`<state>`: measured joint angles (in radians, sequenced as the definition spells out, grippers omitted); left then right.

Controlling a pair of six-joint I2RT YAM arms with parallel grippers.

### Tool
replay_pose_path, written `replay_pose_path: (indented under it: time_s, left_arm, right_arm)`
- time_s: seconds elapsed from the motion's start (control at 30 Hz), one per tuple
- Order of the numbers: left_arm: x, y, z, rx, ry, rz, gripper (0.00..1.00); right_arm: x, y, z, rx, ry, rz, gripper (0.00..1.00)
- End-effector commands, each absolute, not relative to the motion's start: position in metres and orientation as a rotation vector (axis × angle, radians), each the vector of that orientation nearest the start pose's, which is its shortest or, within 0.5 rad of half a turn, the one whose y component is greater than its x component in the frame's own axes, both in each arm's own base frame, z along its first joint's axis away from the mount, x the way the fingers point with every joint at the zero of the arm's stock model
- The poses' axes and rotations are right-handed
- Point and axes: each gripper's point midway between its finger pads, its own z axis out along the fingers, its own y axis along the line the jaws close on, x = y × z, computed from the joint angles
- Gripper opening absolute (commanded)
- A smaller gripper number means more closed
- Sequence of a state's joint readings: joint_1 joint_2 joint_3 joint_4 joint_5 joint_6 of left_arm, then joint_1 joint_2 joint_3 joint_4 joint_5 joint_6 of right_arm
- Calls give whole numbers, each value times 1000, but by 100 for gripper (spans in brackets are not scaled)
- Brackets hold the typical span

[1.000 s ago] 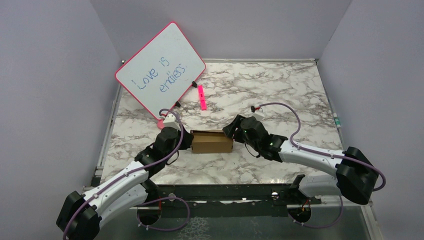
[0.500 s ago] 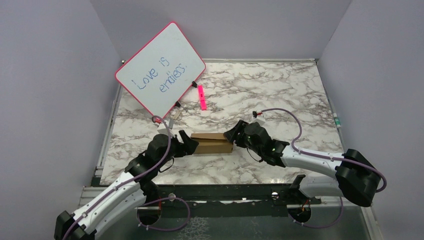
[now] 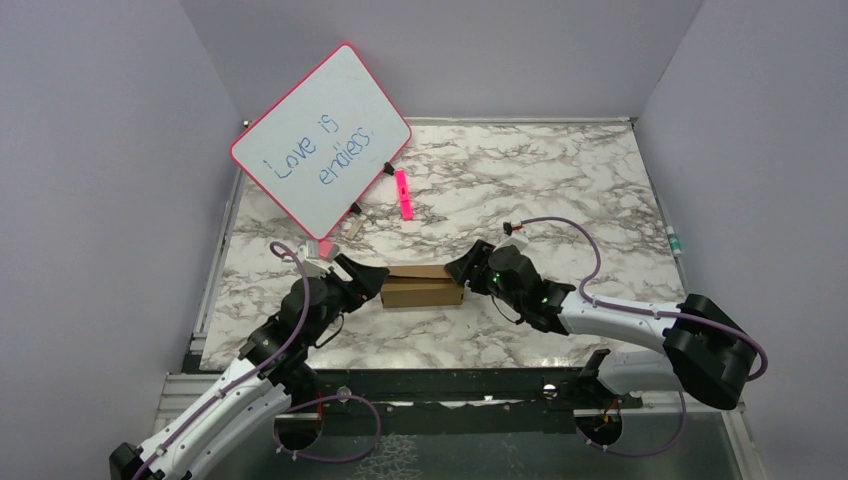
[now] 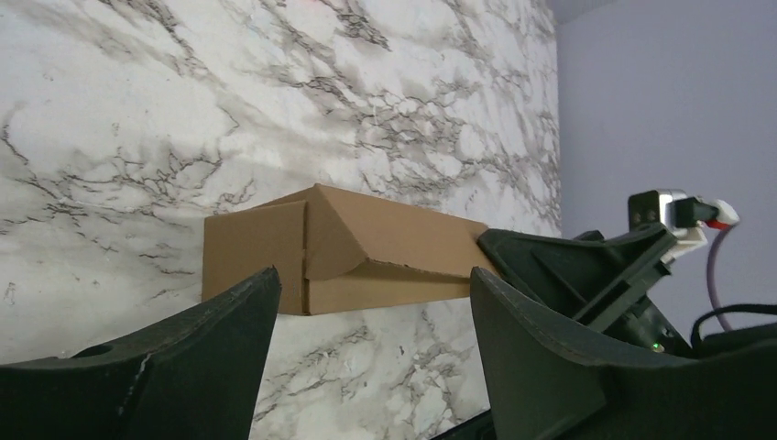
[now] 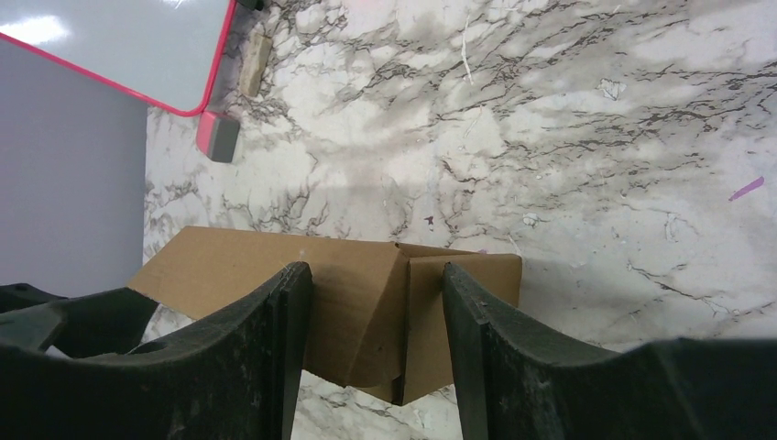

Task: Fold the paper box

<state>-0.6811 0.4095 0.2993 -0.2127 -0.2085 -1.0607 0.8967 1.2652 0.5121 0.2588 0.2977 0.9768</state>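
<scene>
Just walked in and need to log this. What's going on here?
A robot is folding a small cardboard box on the marble table, one hand at each end. The left hand is open just short of the box's left end, gripping nothing. The right hand is at the right end, open over the box; contact is unclear. The box looks mostly folded, its top flap raised.

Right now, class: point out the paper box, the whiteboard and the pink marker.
paper box (image 3: 423, 293), top external view, middle of its near side wall.
whiteboard (image 3: 330, 95), top external view, white face above the writing.
pink marker (image 3: 403, 195), top external view, middle of its barrel.
</scene>
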Motion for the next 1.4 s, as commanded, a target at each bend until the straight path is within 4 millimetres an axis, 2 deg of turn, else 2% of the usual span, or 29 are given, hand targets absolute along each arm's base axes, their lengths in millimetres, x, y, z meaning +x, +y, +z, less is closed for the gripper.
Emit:
replay_pose_path:
  time_s: [0.0, 0.1, 0.23, 0.5, 0.83, 0.93, 1.17, 1.37]
  left_arm:
    - [222, -162, 144, -656, 1918, -926, 75]
    - [227, -161, 133, -677, 1935, -897, 71]
    - [226, -159, 120, -705, 1942, -908, 60]
    - [211, -149, 82, -789, 1991, -916, 36]
    - [196, -143, 43, -783, 2085, -860, 32]
    - [195, -143, 38, -763, 2112, -832, 30]
    - [196, -144, 36, -724, 2129, -815, 18]
    - [195, -145, 35, -713, 2138, -807, 16]
  right_arm:
    - [224, 258, 51, 190, 2296, 693, 57]
    - [223, 258, 50, 186, 2297, 699, 57]
    - [222, 258, 48, 181, 2301, 704, 57]
    - [221, 259, 47, 177, 2302, 712, 57]
    - [218, 267, 61, 95, 2247, 800, 62]
    - [216, 268, 67, 61, 2227, 824, 63]
    - [214, 271, 85, -9, 2175, 903, 63]
    - [210, 270, 107, -53, 2103, 1015, 64]
